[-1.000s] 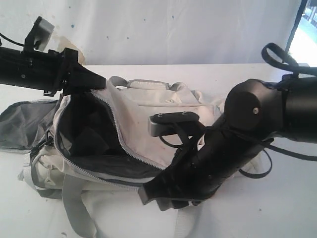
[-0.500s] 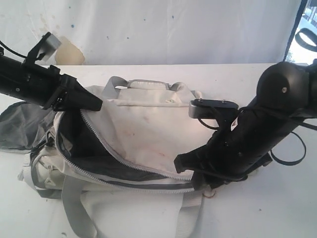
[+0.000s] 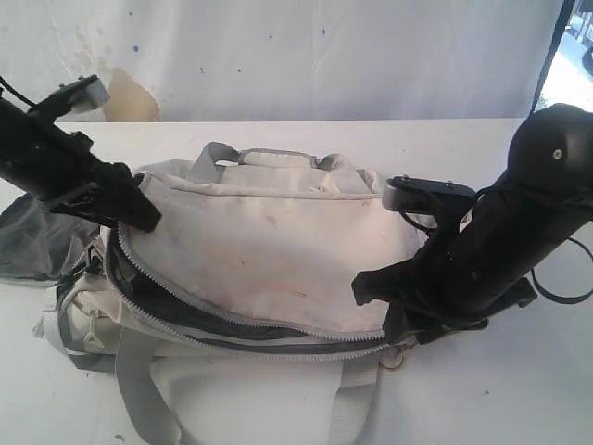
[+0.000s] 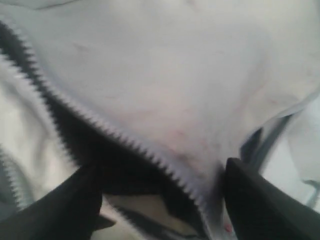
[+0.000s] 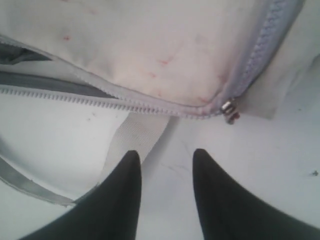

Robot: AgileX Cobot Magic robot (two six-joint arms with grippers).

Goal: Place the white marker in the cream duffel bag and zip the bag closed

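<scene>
While the bag lay lengthwise across the white worktop, its zip gaped widest at the left end. The marker showed in no view. The left jaws stood wide open and empty over that gap. The right jaws, parted and empty, hung beside the slider. A stained sheet closed the far edge. Bare worktop showed at the right corner.

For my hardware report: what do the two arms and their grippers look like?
The left arm and right arm are black with rounded joint housings; the right one shows a small silver screw. Each wrist carries a grey camera block. Thin black cables loop beside the right arm. The left gripper and right gripper have smooth, black, tapered fingers.
</scene>
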